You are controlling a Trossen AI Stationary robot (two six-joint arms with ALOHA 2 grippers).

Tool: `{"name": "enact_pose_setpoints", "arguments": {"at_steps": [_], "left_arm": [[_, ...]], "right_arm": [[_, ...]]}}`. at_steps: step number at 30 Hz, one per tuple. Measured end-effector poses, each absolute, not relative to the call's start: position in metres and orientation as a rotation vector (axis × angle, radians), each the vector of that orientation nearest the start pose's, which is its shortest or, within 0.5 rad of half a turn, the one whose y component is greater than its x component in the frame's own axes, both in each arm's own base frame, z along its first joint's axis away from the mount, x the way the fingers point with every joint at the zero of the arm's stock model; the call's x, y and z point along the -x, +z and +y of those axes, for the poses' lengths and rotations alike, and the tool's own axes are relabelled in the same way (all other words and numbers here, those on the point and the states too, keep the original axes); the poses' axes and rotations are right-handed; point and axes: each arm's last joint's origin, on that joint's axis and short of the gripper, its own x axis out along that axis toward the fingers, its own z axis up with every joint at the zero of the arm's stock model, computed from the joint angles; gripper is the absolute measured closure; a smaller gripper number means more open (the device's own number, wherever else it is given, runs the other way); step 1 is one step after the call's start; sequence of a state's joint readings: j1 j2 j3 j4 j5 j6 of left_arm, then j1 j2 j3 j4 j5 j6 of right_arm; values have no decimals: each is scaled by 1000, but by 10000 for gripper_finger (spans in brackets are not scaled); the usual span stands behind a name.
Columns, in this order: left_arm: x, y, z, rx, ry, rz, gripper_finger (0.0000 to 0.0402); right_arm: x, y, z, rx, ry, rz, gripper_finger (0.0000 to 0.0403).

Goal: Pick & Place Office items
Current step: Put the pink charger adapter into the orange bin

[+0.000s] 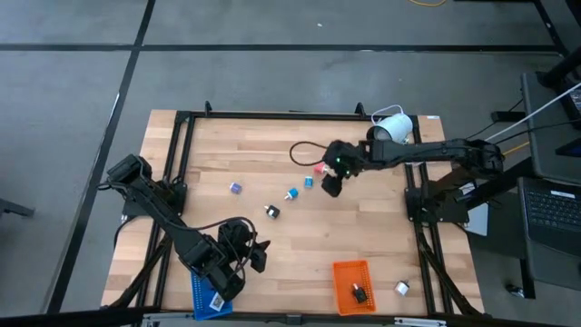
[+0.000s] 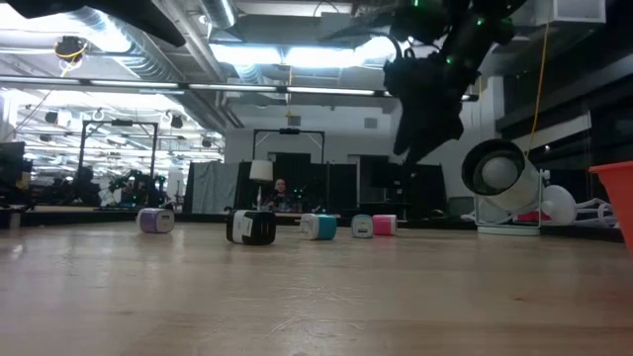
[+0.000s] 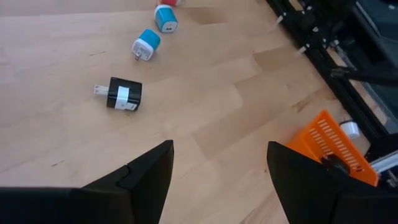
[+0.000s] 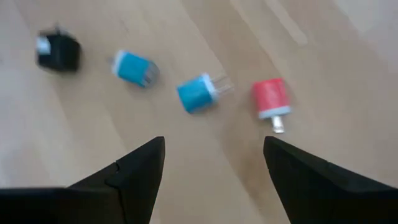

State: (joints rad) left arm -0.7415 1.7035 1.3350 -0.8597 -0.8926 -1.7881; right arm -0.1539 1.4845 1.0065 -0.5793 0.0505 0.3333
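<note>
Small plug-like office items lie in a loose row on the wooden table: a purple one (image 1: pixel 235 188), a black-white one (image 1: pixel 271 212) (image 3: pixel 121 94), two light-blue ones (image 1: pixel 292 194) (image 1: pixel 309 182) and a red one (image 1: pixel 320 169) (image 4: pixel 271 98). My right gripper (image 1: pixel 331 188) (image 4: pixel 213 143) hovers open above the table just near of the red and light-blue pieces (image 4: pixel 198 93), touching nothing. My left gripper (image 1: pixel 259 254) (image 3: pixel 221 149) waits open near the table's near-left part, beside the blue tray (image 1: pixel 209 295).
An orange tray (image 1: pixel 352 286) at the near edge holds a dark piece (image 1: pixel 359 293); a small white piece (image 1: pixel 401 288) lies right of it. The blue tray has a white label. A white round lamp-like device (image 1: pixel 392 127) stands at the far right. Black frame rails run along the table's sides.
</note>
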Motion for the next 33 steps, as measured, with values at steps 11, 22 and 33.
{"name": "enact_pose_setpoints", "arguments": {"at_steps": [11, 22, 33], "left_arm": [[-273, 252, -193, 821, 792, 398, 149], [-285, 251, -176, 839, 833, 447, 149], [-286, 250, -175, 843, 835, 448, 148]], "right_arm": [[-279, 216, -80, -241, -326, 1088, 124], [-310, 174, -91, -253, -253, 1189, 124], [-348, 198, -113, -252, -246, 1129, 124]]}}
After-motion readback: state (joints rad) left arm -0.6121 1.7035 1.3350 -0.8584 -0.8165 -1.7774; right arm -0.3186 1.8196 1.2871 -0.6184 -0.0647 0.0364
